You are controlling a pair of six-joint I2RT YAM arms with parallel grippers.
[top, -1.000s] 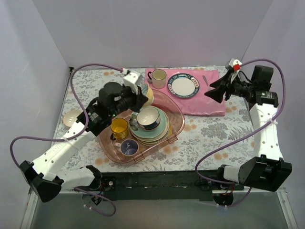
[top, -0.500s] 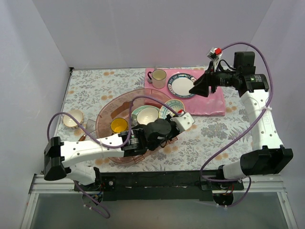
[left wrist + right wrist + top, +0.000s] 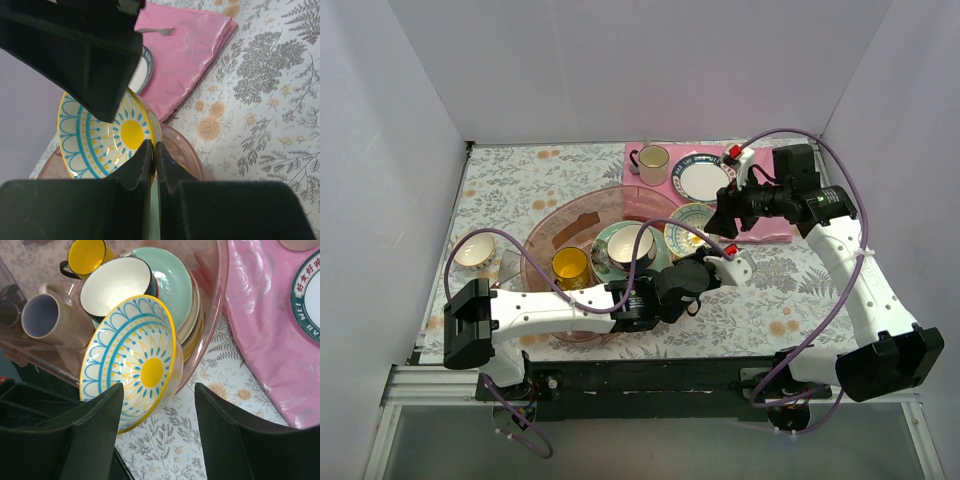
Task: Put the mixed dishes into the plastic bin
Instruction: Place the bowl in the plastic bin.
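Observation:
My left gripper (image 3: 154, 147) (image 3: 710, 247) is shut on the rim of a yellow-rimmed bowl with a blue sun pattern (image 3: 107, 132) (image 3: 140, 360) (image 3: 688, 222). The bowl is tilted over the right edge of the plastic bin (image 3: 548, 228) (image 3: 212, 310). My right gripper (image 3: 159, 390) (image 3: 717, 220) is open just beside the bowl, one finger on each side of its lower edge, not touching. Inside the bin sit a mint-green plate (image 3: 172, 280) on a stack, a white-lined bowl (image 3: 116, 287) (image 3: 630, 245), a yellow mug (image 3: 86, 255) (image 3: 570, 265) and a grey mug (image 3: 40, 315).
A pink cloth (image 3: 760, 215) (image 3: 265, 340) lies at the back right with a blue-rimmed plate (image 3: 705, 180), a cream mug (image 3: 653, 163) and a fork (image 3: 160, 31). A small cream cup (image 3: 472, 250) stands left of the bin. My left arm crosses the bin's near side.
My left arm has swung from behind the bin round to its right edge with the bowl. My right gripper has come left and down from over the cloth to the bowl.

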